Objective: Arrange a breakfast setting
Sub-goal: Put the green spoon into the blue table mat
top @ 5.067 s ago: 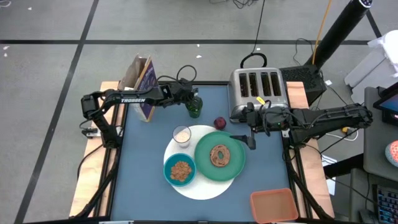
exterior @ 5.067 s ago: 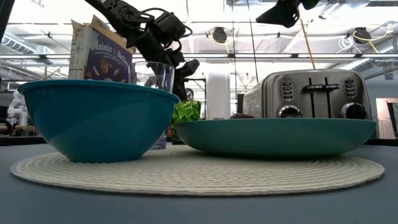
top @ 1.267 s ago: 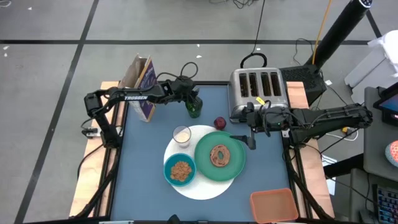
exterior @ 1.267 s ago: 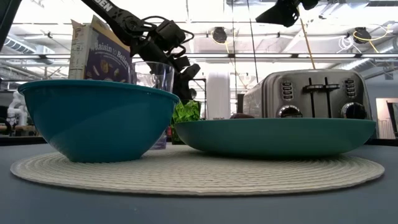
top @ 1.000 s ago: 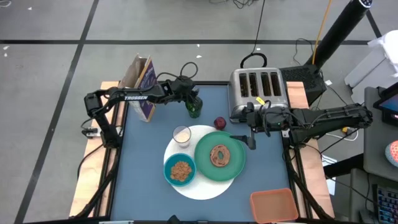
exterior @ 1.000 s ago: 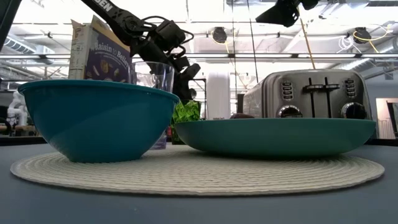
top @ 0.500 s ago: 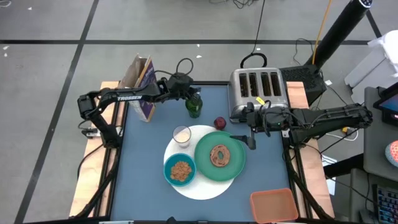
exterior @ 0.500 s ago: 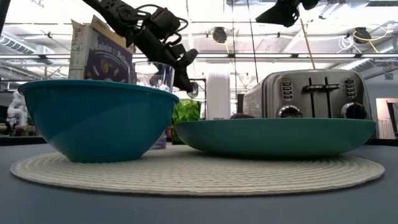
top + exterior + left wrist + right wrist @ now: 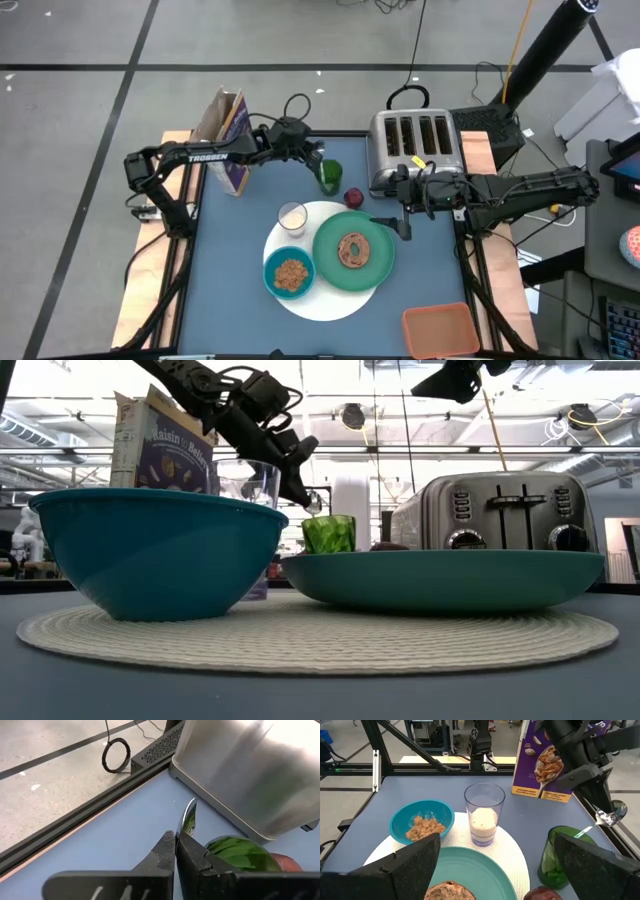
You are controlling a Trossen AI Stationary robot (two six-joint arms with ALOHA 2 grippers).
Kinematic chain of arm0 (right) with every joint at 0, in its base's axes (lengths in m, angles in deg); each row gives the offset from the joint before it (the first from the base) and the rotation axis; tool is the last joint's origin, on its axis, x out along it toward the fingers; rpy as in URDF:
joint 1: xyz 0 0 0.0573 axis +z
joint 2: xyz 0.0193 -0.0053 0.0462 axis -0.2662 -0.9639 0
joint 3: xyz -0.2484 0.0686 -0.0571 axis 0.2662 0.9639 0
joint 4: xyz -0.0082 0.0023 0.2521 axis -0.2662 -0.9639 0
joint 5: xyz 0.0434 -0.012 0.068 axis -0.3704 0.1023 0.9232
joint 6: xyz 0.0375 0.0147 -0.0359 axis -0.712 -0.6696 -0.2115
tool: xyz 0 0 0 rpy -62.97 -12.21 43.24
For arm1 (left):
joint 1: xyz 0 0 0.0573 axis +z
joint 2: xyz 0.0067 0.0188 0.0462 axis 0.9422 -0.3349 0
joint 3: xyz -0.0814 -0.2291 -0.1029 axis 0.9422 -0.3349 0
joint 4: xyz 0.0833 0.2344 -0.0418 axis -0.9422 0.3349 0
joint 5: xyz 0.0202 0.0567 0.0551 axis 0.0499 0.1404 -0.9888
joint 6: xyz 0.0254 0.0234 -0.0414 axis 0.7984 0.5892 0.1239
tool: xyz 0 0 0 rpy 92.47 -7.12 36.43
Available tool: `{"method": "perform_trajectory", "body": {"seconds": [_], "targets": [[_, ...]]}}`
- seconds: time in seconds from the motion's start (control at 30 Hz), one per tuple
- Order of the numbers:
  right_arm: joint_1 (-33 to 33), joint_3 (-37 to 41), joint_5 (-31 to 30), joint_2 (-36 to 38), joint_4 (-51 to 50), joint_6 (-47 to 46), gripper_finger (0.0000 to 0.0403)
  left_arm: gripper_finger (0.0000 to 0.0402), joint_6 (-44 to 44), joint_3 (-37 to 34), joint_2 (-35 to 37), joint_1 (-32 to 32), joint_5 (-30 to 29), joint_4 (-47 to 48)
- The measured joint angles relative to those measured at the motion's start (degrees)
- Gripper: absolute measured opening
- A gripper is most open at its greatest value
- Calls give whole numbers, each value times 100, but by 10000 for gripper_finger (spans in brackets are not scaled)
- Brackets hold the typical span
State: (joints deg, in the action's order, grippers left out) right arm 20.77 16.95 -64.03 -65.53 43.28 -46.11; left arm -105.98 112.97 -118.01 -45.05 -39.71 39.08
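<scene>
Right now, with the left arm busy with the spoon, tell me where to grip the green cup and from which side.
Take the green cup by its rim from straight above, one finger inside the open mouth. It stands upright. The dark-red fruit sits close on one side and the toaster close behind, so a side grasp looks cramped. The left end effector, shut on the spoon, is beside it.

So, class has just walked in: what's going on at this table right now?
The left gripper is shut on a spoon, holding it by its bowl end, with the handle still in the green cup near the toaster. The right gripper hangs open at the edge of the green plate, which holds a bagel. The plate, a teal bowl of cereal and a small clear glass sit on the white mat. A cereal box stands behind.
</scene>
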Motion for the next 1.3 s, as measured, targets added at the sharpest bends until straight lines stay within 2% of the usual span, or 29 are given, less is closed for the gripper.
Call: {"method": "perform_trajectory", "body": {"seconds": [0.47,0.6,0.83,0.97,1.1,1.3], "targets": [[0,0,0,-2,1,2,380,4,-3,9,351,-106,0,2],[-1,-1,0,-2,1,0,380,4,-4,0,728,-158,2,21],[1,-2,0,-2,0,2,380,4,-371,2,1938,-320,299,489],[0,0,0,-2,0,2,380,3,-783,2,2760,-526,367,1295],[0,0,0,-2,0,2,380,3,-1305,2,3533,-862,433,2544],[-1,0,-1,-2,0,2,380,3,-2488,2,4223,-1774,167,4485]]}}
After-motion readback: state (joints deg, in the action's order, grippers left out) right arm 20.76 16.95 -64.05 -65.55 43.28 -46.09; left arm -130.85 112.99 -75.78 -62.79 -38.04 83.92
